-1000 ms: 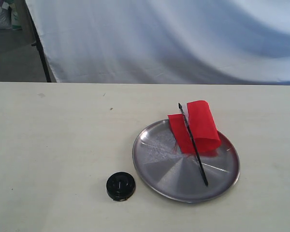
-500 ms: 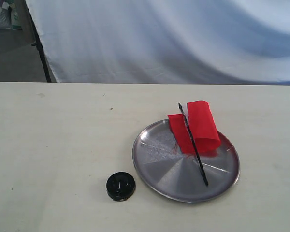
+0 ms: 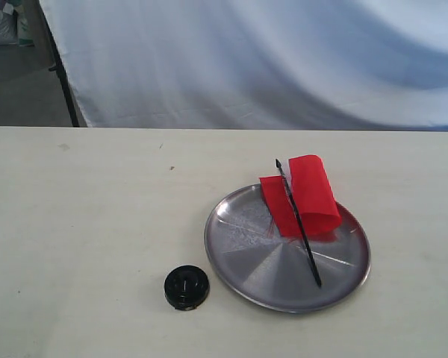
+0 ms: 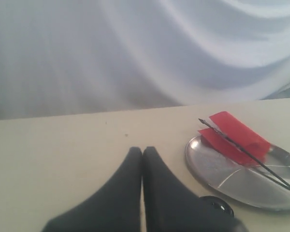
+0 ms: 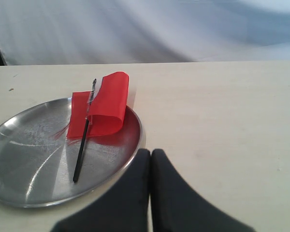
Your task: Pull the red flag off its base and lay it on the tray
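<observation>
The red flag (image 3: 302, 198) lies on the tray (image 3: 243, 272) (cloth folded over); the base (image 3: 186, 287) sits by the table's (image 3: 82, 216) near edge. The left gripper (image 4: 142, 152) and right gripper (image 5: 151, 153) are each closed.

The red flag (image 3: 302, 198) lies on the tray (image 3: 243, 253); the base (image 3: 186, 287) sits just beside.

I have the left gripper (image 4: 142, 153) closed, its two dark fingers pressed together, with nothing between them. The right gripper (image 5: 151, 154) is the same, fingers touching and empty.
</observation>
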{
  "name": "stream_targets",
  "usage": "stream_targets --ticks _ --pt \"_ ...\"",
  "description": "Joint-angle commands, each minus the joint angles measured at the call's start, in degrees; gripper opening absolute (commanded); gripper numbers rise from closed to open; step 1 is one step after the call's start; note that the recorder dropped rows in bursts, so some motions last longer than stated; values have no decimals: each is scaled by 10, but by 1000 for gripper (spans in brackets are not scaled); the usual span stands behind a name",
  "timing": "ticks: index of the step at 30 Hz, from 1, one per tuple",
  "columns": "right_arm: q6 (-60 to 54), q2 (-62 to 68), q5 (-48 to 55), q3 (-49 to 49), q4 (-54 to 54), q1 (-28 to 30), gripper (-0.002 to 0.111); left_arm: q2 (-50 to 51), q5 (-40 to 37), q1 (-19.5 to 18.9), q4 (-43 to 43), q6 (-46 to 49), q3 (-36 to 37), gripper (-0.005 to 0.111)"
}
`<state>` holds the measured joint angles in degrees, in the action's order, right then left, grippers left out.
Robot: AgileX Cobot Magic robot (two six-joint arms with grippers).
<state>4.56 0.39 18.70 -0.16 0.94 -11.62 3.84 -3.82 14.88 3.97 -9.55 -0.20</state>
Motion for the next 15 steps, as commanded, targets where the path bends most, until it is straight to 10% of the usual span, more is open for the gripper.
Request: stream_targets --ticks 1,15 --pt "-1 -4 -3 2 5 0 0 -38 -62 0 -15 -10 2 0" --pt "-1 -4 -3 2 5 0 0 -38 -98 -2 -19 -2 2 0"
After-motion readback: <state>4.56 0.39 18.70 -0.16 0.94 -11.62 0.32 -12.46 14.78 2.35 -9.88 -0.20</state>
